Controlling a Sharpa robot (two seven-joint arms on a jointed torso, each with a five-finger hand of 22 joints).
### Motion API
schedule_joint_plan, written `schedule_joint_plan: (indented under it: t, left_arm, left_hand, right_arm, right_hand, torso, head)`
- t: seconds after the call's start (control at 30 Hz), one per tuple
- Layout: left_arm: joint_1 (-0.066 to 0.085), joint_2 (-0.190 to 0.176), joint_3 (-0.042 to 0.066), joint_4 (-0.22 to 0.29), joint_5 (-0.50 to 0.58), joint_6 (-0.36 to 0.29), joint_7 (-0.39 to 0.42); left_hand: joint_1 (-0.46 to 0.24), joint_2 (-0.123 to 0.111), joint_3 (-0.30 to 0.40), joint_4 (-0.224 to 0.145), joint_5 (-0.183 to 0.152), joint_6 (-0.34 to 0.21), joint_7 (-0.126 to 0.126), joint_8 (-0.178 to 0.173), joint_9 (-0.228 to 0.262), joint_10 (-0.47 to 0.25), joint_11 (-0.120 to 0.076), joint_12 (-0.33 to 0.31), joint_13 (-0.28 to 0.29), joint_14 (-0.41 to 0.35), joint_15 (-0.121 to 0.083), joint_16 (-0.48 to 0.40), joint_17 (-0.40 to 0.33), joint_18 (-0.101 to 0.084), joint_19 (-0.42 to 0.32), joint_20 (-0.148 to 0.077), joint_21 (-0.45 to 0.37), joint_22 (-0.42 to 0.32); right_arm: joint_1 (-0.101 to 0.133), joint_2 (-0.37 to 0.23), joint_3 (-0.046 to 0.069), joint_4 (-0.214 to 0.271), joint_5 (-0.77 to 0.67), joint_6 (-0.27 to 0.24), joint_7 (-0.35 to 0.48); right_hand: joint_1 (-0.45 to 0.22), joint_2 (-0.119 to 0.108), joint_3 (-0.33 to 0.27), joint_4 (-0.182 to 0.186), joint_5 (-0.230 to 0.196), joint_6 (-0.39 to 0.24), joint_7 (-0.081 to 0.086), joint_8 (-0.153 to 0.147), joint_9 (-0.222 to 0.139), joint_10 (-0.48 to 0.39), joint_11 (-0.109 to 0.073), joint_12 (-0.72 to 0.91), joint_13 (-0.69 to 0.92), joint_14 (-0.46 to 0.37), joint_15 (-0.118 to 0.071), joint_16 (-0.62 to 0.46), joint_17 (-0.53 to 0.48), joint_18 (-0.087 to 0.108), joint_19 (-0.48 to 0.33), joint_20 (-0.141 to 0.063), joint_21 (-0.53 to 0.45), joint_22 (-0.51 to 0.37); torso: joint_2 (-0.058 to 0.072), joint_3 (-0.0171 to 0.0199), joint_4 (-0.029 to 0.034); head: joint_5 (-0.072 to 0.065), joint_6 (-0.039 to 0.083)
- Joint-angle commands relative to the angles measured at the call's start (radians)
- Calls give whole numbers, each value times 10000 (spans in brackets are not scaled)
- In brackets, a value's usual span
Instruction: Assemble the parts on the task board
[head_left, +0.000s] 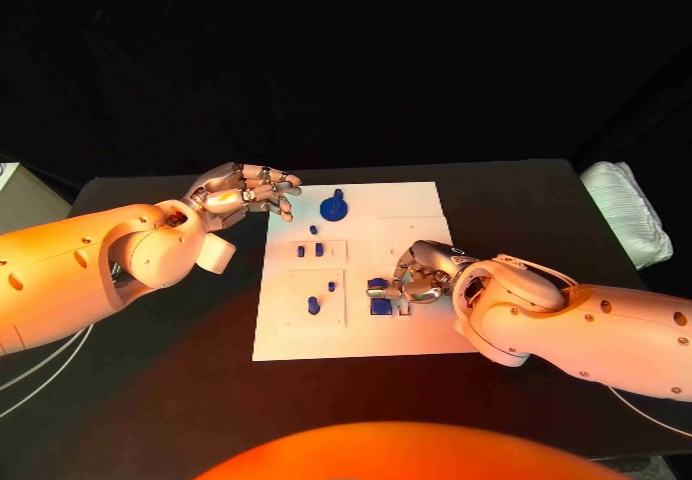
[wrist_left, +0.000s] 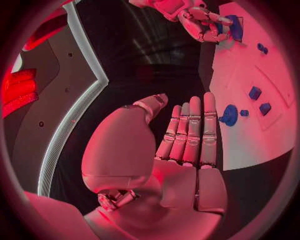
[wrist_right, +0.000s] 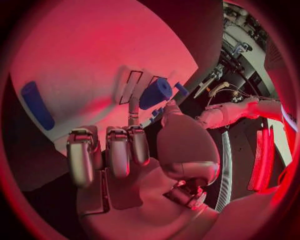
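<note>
The white task board (head_left: 361, 335) lies mid-table with several small blue parts on it. A round blue part (head_left: 335, 208) sits near its far edge, and is also seen in the left wrist view (wrist_left: 229, 115). My left hand (head_left: 245, 190) hovers at the board's far left corner, its fingers (wrist_left: 190, 130) straight and apart, holding nothing. My right hand (head_left: 418, 275) is curled over the board's right middle. There it pinches a blue cylinder (wrist_right: 155, 93) between thumb and a finger; this part also shows at its fingertips (wrist_left: 234, 27). More of this part shows just below that hand.
A white cloth bundle (head_left: 632, 210) lies at the table's right edge. A long blue part (wrist_right: 37, 105) rests on the board away from my right hand. Bare black table (head_left: 173, 360) surrounds the board.
</note>
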Motion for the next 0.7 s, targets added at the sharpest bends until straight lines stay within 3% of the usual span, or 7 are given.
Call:
schedule_joint_plan:
  t: [0.03, 0.1, 0.27, 0.37, 0.4, 0.53, 0.7]
  left_arm:
    - [0, 8, 5, 9, 86, 176, 37]
    - [0, 12, 5, 1, 135, 196, 28]
    - [0, 18, 5, -9, 193, 231, 10]
    - [0, 23, 5, -15, 207, 245, 4]
    - [0, 25, 5, -20, 211, 250, 2]
    - [0, 23, 5, -29, 217, 248, -1]
    - [0, 15, 4, -33, 220, 259, -17]
  left_hand:
    - [30, 95, -23, 59, 9, 39, -11, 22, 7, -32, 30, -33, 10, -56, 16, 37, 8, 122, 2, 10, -64, -17]
    - [17, 91, -32, 72, 6, 37, -8, 22, 6, -33, 32, -32, 11, -57, 18, 38, 8, 122, 2, 11, -67, -19]
    - [17, 91, -32, 72, 6, 37, -8, 22, 6, -33, 32, -32, 11, -57, 18, 38, 8, 122, 2, 11, -67, -19]
    - [12, 93, -35, 81, 6, 36, -8, 22, 6, -34, 32, -32, 11, -58, 19, 39, 8, 121, 3, 12, -70, -21]
    - [12, 93, -35, 81, 6, 36, -8, 22, 6, -34, 32, -32, 11, -58, 19, 39, 8, 121, 3, 12, -70, -21]
    - [12, 93, -35, 81, 6, 36, -8, 22, 6, -34, 32, -32, 11, -58, 19, 39, 8, 121, 3, 12, -70, -21]
    - [15, 100, -33, 85, 7, 41, -10, 27, 7, -36, 32, -32, 11, -60, 19, 39, 8, 121, 4, 12, -73, -22]
  right_arm:
    - [-15, 12, -2, -39, -38, -273, -80]
    - [-16, -1, -3, -47, -28, -343, -78]
    - [-27, -67, -3, -4, -44, -469, -57]
    - [-51, -171, -3, 87, -62, -627, 56]
    - [-66, -244, -3, 152, -43, -715, 182]
    - [-96, -441, -3, 296, 159, -738, 884]
    - [-150, -636, -3, 408, 75, -703, 1506]
  right_hand:
    - [-396, -524, -121, 25, -53, -488, 179, -310, -150, 226, 204, -329, 1545, 1007, 172, 36, 2380, -77, 956, 84, -159, 2540]
    - [-713, -969, -402, 37, -14, -761, 313, -475, -221, 83, 329, -519, 1418, 1010, 285, 42, 2396, -52, 924, 173, -300, 2504]
    - [-812, -1075, -490, 39, -28, -840, 355, -527, -243, 22, 368, -599, 1365, 1003, 320, 30, 2372, -40, 910, 208, -363, 2488]
    - [-562, -566, -120, 15, 151, -771, 367, -507, -242, 47, 390, -548, 1411, 1006, 353, 35, 2386, -42, 913, 266, -346, 2492]
    - [-276, -285, 91, -1, 221, -671, 342, -451, -224, 86, 372, -487, 1459, 1011, 345, 44, 2408, -48, 922, 279, -309, 2502]
    - [893, 198, 458, -49, 624, -613, 311, -406, -222, 163, 345, -367, 1557, 1029, 323, 75, 2479, -68, 946, 276, -204, 2530]
    - [1862, -233, 218, -40, 368, -549, 283, -259, -175, 183, 325, -307, 1612, 1059, 311, 132, 2604, -92, 973, 267, -77, 2562]
  torso:
    - [-2, 4, 1]
    - [-10, 2, 4]
    - [-12, -1, -5]
    - [-7, 7, -2]
    - [-9, 10, -4]
    - [-10, 6, -21]
    - [-6, -2, -22]
  head:
    - [10, -30]
    - [7, -8]
    - [24, 6]
    - [31, 27]
    - [38, 29]
    - [40, 15]
    - [28, 35]
